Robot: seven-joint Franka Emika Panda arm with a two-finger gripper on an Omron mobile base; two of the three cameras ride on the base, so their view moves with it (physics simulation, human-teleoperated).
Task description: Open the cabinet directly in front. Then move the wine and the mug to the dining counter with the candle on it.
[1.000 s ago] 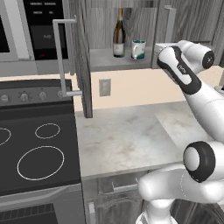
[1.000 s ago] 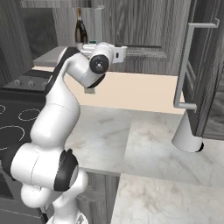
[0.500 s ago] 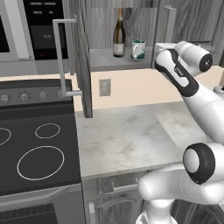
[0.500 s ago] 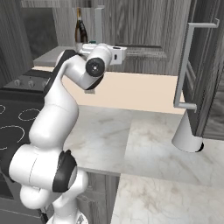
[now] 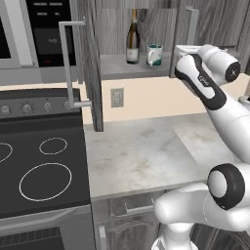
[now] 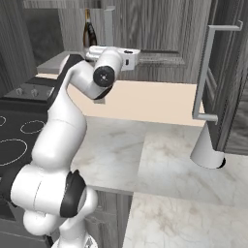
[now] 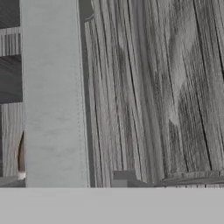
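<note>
The gripper itself is hard to make out: in the left base view the hand [image 5: 183,50] is in front of the right door [image 5: 188,24], partly hidden by the wrist, and the fingertips are hidden, so I cannot tell how far the jaws stand apart or whether they have hold of anything. The hand view is pressed close against wood grain and a pale vertical bar [image 7: 52,94], probably that door's handle, cut off at top and bottom. The cabinet [image 5: 134,31] has its left door [image 5: 90,63] swung out edge-on, its handle [image 5: 68,63] facing the stove [image 5: 39,166]. Inside, on the shelf [image 5: 117,68], the wine [image 5: 132,38] stands upright with the mug [image 5: 154,54] just beside it, to its right, apart. The bottle's pale label carries no readable writing. In the right base view the arm covers the mug and only the bottle [image 6: 89,33] shows. The marble worktop [image 5: 141,151] below lies bare, with open room under the shelf. A pale cone [image 6: 207,150] stands at the right.
</note>
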